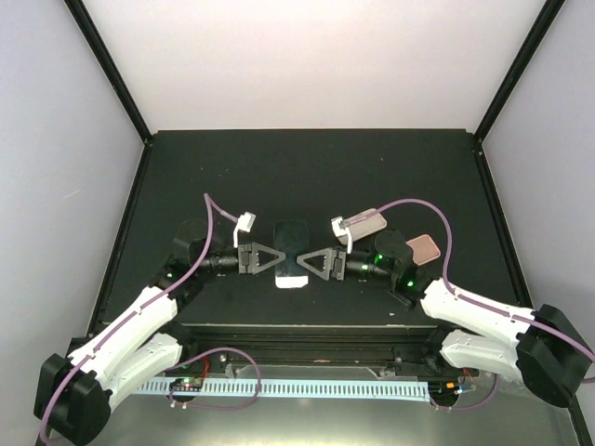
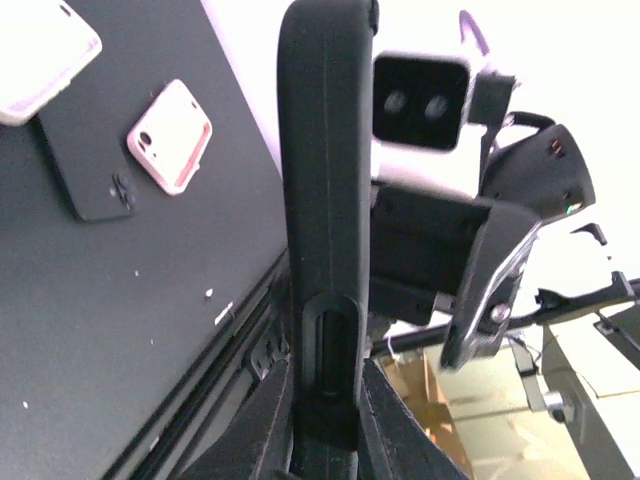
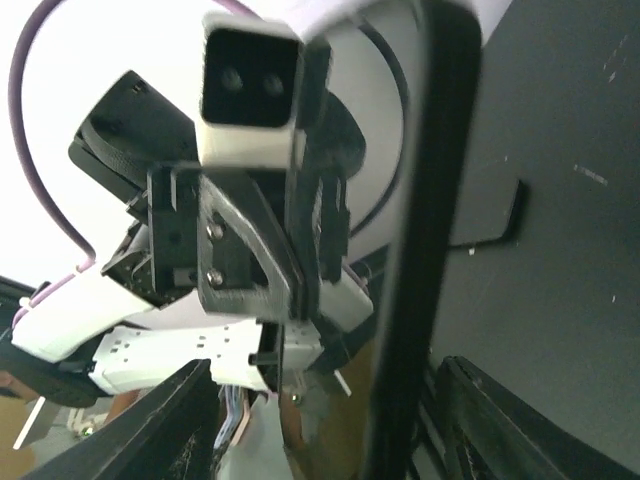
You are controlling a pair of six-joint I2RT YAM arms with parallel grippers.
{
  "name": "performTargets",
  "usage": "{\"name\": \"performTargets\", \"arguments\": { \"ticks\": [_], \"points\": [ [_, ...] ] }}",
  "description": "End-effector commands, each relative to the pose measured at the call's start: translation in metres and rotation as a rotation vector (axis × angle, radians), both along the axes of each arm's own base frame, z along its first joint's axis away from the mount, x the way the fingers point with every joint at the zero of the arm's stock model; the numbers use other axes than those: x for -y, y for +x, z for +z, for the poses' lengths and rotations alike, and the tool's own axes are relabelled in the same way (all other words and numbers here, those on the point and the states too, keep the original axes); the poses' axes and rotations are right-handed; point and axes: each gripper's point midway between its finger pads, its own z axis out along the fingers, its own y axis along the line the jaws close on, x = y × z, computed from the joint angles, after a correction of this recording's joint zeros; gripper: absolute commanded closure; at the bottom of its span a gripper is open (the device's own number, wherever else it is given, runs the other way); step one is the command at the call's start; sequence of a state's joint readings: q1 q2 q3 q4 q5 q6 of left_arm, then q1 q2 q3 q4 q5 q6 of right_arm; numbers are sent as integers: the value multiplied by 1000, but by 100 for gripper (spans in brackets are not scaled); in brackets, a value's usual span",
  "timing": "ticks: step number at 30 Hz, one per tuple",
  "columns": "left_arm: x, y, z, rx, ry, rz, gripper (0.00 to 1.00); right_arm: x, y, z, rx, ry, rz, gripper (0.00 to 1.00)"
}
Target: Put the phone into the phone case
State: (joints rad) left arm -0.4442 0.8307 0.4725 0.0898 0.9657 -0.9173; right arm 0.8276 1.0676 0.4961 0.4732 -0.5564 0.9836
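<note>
- The black phone case (image 1: 291, 243) lies flat and lifted off the dark table (image 1: 325, 167), hanging between the two arms in front of their bases.
- The left gripper (image 1: 277, 259) comes at the case's left long edge and is clamped on it. In the left wrist view its fingers (image 2: 262, 425) press tight against both faces of the case, which shows edge-on with a slot cut in its side.
- The right gripper (image 1: 305, 262) meets the case's right long edge from the opposite side. Its own fingers (image 3: 165, 430) stand wide: one has clear space between it and the thin black edge, and the other is only close to it.
- From above, a white end (image 1: 291, 282) shows at the near end of the case. I cannot tell whether this is the phone or something lying under it.
- To the right of the held case, three other cases lie flat on the table: a white case (image 2: 40, 50), a flat black case (image 2: 85, 185) touching it, and a pink-rimmed case (image 2: 170, 135) just beside the black one.
- The white case and the flat black case lie nearer the held case, and the pink-rimmed one lies farthest from it.
</note>
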Motion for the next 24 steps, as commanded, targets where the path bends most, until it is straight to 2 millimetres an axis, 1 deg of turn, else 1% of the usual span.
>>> {"name": "performTargets", "arguments": {
  "ticks": [1,5,7,9,12,14,15,18,21,22,24],
  "points": [
    [-3,17,37,121,-95,91,98,-3,-13,-3,-32,37,82,41],
    [-4,22,33,119,-97,125,98,-5,-21,-10,-55,41,131,47],
    [-6,26,32,118,-94,148,98,-6,-22,-12,-72,46,141,53],
    [-8,32,29,115,-78,183,98,-6,-21,-13,-79,51,135,65],
    [-10,38,23,115,-54,214,98,-5,-19,-17,-88,54,113,86],
    [-10,40,19,106,-40,213,98,-4,-16,-21,-101,54,95,96],
    [-9,40,17,100,-35,211,98,-4,-15,-23,-110,53,89,99],
    [-11,42,13,84,-19,220,98,-6,-11,-29,-132,48,73,99],
    [-13,44,10,82,-8,232,98,-9,-9,-28,-142,59,78,99],
    [-13,45,8,78,-5,234,97,-9,-8,-26,-140,69,77,99],
    [-13,44,5,62,1,231,85,-11,-5,-24,-147,74,65,99]
  ]
}}
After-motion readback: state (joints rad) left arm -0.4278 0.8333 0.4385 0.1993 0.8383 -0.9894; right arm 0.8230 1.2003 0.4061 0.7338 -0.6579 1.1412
